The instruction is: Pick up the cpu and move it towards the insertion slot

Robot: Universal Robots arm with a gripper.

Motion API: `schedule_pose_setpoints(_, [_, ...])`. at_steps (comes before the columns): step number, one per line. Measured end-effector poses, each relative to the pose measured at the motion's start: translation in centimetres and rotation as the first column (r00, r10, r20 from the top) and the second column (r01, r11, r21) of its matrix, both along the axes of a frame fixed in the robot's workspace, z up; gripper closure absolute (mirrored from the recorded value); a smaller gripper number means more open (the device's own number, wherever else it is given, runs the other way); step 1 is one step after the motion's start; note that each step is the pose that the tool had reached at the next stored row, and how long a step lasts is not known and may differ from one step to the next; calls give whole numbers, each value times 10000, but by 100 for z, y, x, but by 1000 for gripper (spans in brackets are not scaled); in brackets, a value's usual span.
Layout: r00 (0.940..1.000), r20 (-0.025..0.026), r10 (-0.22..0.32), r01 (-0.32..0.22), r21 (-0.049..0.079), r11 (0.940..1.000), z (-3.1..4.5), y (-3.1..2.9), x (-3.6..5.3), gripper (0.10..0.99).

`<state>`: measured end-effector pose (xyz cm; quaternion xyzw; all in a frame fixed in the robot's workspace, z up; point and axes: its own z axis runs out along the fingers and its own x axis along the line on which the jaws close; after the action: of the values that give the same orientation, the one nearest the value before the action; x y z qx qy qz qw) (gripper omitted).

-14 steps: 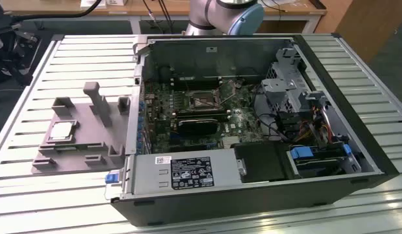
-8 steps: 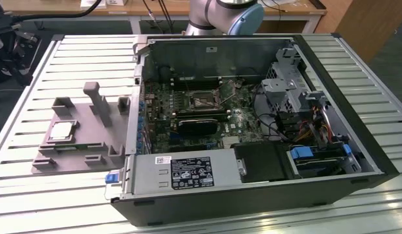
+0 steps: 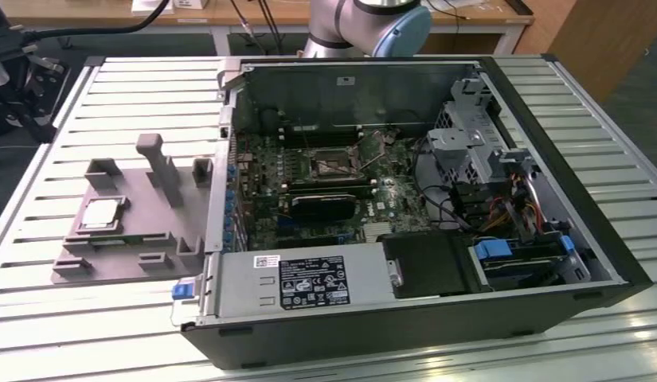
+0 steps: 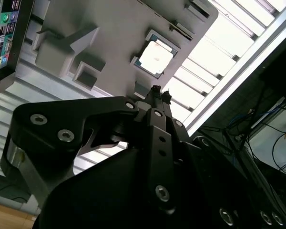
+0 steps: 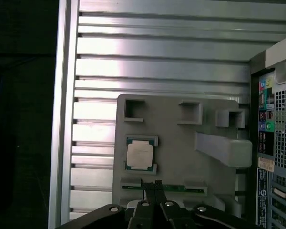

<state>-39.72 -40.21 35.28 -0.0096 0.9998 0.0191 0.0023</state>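
Second wrist view: my gripper [image 4: 155,93] hangs closed, empty; silvery green-rimmed square cpu [image 4: 156,58] sits just beyond it, nested flat in grey plastic holder [image 4: 109,28], presumably for steady pickup.

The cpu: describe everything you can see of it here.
The cpu is a small flat square, silvery metal top with a thin green rim. It lies flat, top up, seated in a recess of the grey holder, outside the computer case on the exterior view's left. The gripper hangs near it, not touching.
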Motion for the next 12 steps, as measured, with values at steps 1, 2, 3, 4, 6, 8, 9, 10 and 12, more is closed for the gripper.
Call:
schedule_pose_setpoints(1, [10000, 12, 0, 0, 0, 10000, -8, 0, -1, 984])
schedule_pose_setpoints(2, [10000, 21, 0, 0, 0, 10000, -18, 0, -2, 984])
schedule_pose_setpoints(3, [10000, 31, 0, 0, 0, 10000, -30, 0, -3, 984])
schedule_pose_setpoints(4, [10000, 37, 0, 0, 0, 10000, -46, 0, -4, 984])
schedule_pose_setpoints(6, [10000, 42, 0, 0, 0, 10000, -82, -1, -6, 984])
schedule_pose_setpoints(8, [10000, 44, 0, 0, -1, 10000, -118, -2, -8, 984])
schedule_pose_setpoints(9, [10000, 44, 0, 0, 0, 10000, -138, -2, -10, 984])
schedule_pose_setpoints(10, [10000, 45, 0, 0, 0, 10000, -156, -2, -12, 984])
schedule_pose_setpoints(12, [10000, 45, 0, 0, 0, 10000, -192, -2, -17, 984])
